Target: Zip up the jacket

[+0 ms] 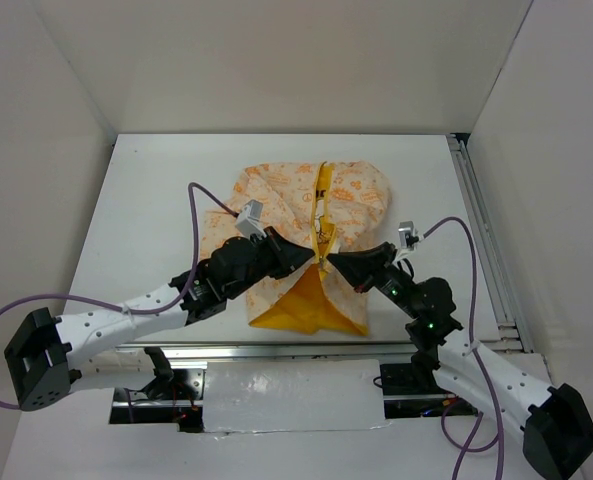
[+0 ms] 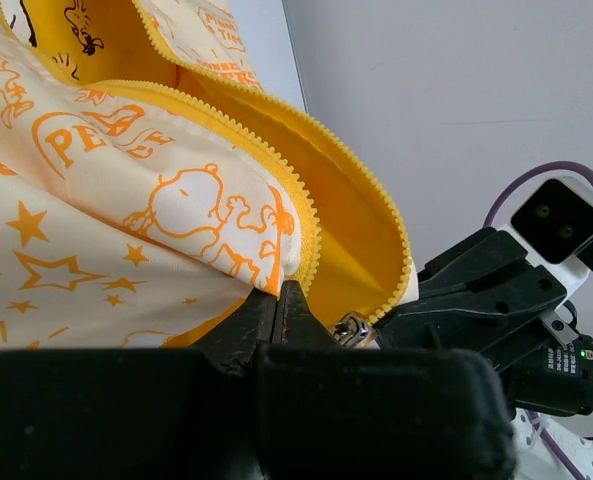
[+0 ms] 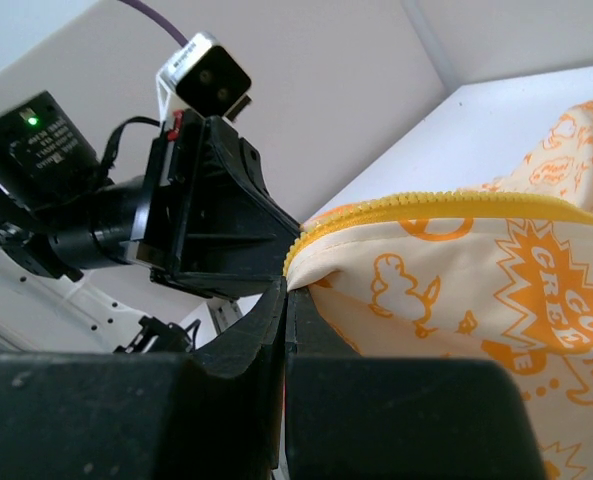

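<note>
White walls box in a white table (image 1: 156,200), and I am looking down at two black-and-white robot arms that reach in from the near edge. At the middle of the table lies the jacket (image 1: 276,195), small, cream with orange cartoon print. Its yellow zipper (image 1: 323,200) runs down the centre from the far end. On the near side the two fronts spread apart and show bright yellow lining (image 1: 301,305). Both arms meet at the point where the spread begins. The left pincer (image 1: 309,257) is fully closed, nipping the printed fabric right at the zipper teeth. The right pincer (image 1: 336,264) is also fully closed, on the yellow zipper edge opposite, tips nearly touching its partner. A small metal slider (image 2: 351,328) sits just beside the right tips; I cannot tell whether it is actually gripped. The risks, as I judge them: each hold is a thin nip that could slip under pull, loose lining could jam the slider, the light jacket could drag along the table, and the crowded tips could knock together.
</note>
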Controlling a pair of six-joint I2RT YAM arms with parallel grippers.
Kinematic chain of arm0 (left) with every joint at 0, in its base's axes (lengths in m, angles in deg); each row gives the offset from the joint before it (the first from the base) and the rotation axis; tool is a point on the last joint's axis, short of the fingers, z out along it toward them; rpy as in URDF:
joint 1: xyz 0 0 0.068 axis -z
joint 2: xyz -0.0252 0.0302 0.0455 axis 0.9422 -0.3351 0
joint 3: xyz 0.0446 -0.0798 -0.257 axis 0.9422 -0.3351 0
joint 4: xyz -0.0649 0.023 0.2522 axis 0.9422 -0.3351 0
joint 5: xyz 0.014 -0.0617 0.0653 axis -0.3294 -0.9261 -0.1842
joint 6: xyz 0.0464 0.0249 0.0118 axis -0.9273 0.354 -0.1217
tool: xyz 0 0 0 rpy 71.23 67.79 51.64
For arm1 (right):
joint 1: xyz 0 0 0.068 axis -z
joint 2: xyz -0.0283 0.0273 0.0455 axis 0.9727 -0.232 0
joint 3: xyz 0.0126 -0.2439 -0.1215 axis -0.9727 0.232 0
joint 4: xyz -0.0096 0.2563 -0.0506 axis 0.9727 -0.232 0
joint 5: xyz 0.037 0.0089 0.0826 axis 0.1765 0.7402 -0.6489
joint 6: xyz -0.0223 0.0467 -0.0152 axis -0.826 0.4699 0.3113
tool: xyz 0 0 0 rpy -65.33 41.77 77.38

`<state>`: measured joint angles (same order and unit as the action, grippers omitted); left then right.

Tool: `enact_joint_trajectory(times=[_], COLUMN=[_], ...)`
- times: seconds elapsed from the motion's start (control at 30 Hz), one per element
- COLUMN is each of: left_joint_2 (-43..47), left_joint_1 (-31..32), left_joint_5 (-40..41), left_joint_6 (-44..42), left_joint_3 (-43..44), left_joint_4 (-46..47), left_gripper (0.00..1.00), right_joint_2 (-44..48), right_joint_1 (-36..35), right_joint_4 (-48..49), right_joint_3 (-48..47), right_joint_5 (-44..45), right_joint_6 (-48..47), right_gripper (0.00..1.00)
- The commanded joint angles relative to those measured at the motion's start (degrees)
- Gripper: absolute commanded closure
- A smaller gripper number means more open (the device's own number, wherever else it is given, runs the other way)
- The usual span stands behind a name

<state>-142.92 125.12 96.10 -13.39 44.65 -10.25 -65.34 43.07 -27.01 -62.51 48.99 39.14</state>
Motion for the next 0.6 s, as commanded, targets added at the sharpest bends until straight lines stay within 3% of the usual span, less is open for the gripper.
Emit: enact_joint_trajectory(times=[0.0,0.57], left_joint_2=[2.0,3.4], left_joint_1=[0.6,0.8], left_joint_5=[0.0,1.6], left_joint_6=[-0.1,1.3], left_joint_3=[-0.1,-1.6], left_joint_4=[3.5,5.1], left_gripper=[1.0,1.0], right_joint_2=[2.0,3.4], right_joint_1=[-0.5,-0.2], right_joint_4=[-0.1,-0.8], right_joint_3=[-2.4,-1.5], right_joint_5=[1.4,-1.9], right_joint_6=[-0.7,-0.4], right_gripper=[1.0,1.0])
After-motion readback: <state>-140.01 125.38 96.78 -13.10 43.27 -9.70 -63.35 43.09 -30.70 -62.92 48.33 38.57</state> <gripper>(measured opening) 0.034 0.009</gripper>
